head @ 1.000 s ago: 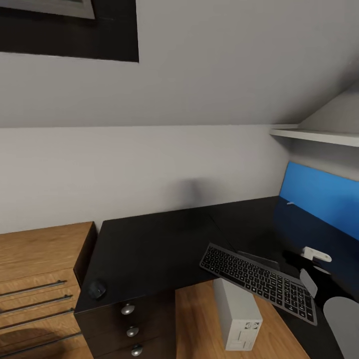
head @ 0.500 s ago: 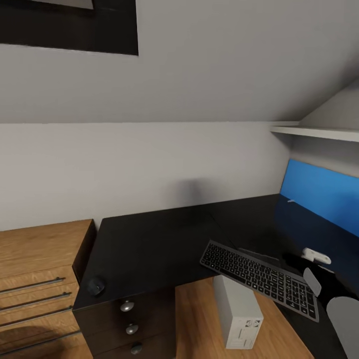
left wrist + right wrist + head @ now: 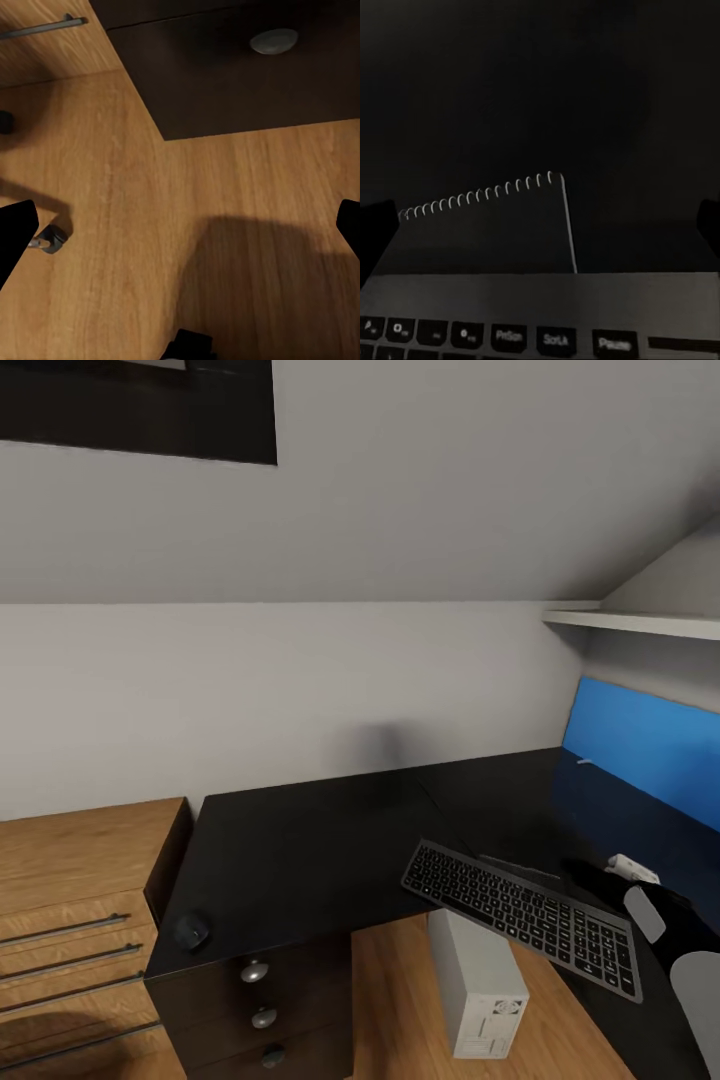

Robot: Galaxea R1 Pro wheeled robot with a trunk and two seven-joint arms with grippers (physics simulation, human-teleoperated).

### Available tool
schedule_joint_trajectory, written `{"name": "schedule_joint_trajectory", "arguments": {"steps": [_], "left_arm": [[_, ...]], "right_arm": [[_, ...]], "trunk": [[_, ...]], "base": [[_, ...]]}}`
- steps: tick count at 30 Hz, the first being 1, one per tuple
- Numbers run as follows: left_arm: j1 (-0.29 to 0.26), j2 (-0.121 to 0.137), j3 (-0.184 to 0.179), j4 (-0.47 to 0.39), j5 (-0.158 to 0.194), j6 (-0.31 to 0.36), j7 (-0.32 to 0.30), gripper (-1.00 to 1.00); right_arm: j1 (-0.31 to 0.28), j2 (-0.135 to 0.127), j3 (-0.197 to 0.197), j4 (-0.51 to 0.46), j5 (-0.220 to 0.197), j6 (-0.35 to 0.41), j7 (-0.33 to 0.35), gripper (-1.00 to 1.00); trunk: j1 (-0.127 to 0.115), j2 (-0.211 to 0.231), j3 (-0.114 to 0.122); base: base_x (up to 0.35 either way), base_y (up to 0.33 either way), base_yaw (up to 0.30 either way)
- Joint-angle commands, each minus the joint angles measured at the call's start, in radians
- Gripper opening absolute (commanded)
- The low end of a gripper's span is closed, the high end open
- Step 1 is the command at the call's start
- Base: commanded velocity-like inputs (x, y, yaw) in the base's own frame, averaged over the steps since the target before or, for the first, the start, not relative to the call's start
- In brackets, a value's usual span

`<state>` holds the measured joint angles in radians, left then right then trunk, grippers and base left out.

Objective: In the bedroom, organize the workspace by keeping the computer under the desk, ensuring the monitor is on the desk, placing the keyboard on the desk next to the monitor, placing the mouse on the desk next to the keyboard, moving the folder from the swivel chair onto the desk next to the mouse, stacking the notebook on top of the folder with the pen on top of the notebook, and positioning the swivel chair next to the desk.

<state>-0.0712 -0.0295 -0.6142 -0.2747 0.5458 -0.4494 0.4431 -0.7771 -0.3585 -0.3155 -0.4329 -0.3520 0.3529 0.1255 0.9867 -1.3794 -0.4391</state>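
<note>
In the head view, the computer (image 3: 487, 988) stood partly hidden, its upper end covered by the keyboard (image 3: 523, 913) overhanging the worktop (image 3: 310, 850) edge. The right arm (image 3: 672, 940) was cut off by the picture's corner, its jaws still in sight. The drawer unit (image 3: 262, 1015) and the wooden chest (image 3: 75, 930) ran off the lower and left edges. In the right wrist view, the keyboard was cropped to one key row, and a spiral-bound notebook (image 3: 487, 225) was barely discernible in darkness.
</note>
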Motion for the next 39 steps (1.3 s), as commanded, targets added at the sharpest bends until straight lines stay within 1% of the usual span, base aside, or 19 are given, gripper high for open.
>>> {"name": "schedule_joint_trajectory", "arguments": {"steps": [1,8,11,13,14,16,17,18,22,28,33,35,39], "left_arm": [[-0.001,0.000,-0.009,0.000,0.006,-0.003,0.006,1.00],[-0.001,0.003,-0.011,0.000,0.002,-0.003,0.000,1.00],[-0.001,0.002,-0.013,0.000,0.001,-0.003,-0.001,1.00],[-0.001,0.003,-0.013,0.001,0.001,-0.003,-0.001,1.00],[-0.001,0.003,-0.012,0.002,0.001,-0.003,0.000,1.00],[-0.001,0.002,-0.012,0.001,0.000,-0.003,0.000,1.00],[-0.001,0.001,-0.011,0.001,0.003,-0.003,0.000,1.00],[-0.001,0.002,-0.010,0.001,0.003,-0.003,0.000,1.00],[-0.001,0.002,-0.012,0.001,0.001,-0.003,0.000,1.00],[-0.001,0.003,-0.013,0.001,0.000,-0.003,-0.001,1.00],[-0.001,0.002,-0.014,0.001,0.000,-0.003,-0.001,1.00],[-0.001,0.002,-0.014,0.001,0.000,-0.003,0.000,1.00],[-0.001,0.001,-0.013,0.000,0.001,-0.003,0.000,1.00]], "right_arm": [[-0.001,0.000,-0.006,-0.001,-0.004,0.010,0.004,1.00],[-0.001,0.000,-0.008,-0.003,-0.014,0.036,0.004,1.00],[-0.001,-0.002,-0.013,-0.002,-0.014,0.048,0.002,1.00],[-0.001,-0.004,-0.025,-0.002,-0.014,0.051,0.000,1.00],[-0.001,-0.013,-0.082,-0.001,-0.013,0.108,-0.003,1.00],[-0.001,-0.019,-0.089,-0.001,-0.013,0.121,-0.003,1.00],[-0.001,-0.028,-0.104,-0.001,-0.013,0.129,-0.003,1.00],[-0.001,-0.029,-0.107,-0.001,-0.013,0.130,-0.004,1.00],[-0.001,-0.034,-0.112,-0.001,-0.013,0.130,-0.004,1.00],[-0.001,-0.034,-0.112,0.000,-0.013,0.130,-0.004,1.00],[-0.001,-0.034,-0.112,0.000,-0.013,0.130,-0.006,1.00],[-0.001,-0.034,-0.112,0.001,-0.013,0.130,-0.011,1.00],[-0.001,-0.034,-0.112,0.002,-0.014,0.131,-0.048,1.00]], "trunk": [[0.000,-0.001,-0.001],[0.000,-0.001,-0.001],[0.000,-0.001,-0.001],[0.000,-0.001,-0.001],[0.000,-0.001,-0.001],[0.000,-0.001,-0.001],[0.000,-0.001,-0.001],[0.000,-0.001,-0.001],[0.000,-0.001,-0.001],[0.000,-0.001,-0.001],[0.000,-0.001,-0.001],[0.000,-0.001,-0.001],[0.000,-0.001,-0.001]], "base": [[0.000,0.000,0.000],[0.001,0.000,0.000],[0.147,0.000,0.000],[0.249,0.000,0.000],[0.030,0.000,0.000],[0.015,0.000,0.000],[0.002,0.000,0.000],[0.001,0.000,0.000],[0.003,0.000,0.000],[0.194,0.000,0.000],[0.054,0.000,0.000],[0.012,0.000,0.000],[0.004,0.000,0.000]]}}
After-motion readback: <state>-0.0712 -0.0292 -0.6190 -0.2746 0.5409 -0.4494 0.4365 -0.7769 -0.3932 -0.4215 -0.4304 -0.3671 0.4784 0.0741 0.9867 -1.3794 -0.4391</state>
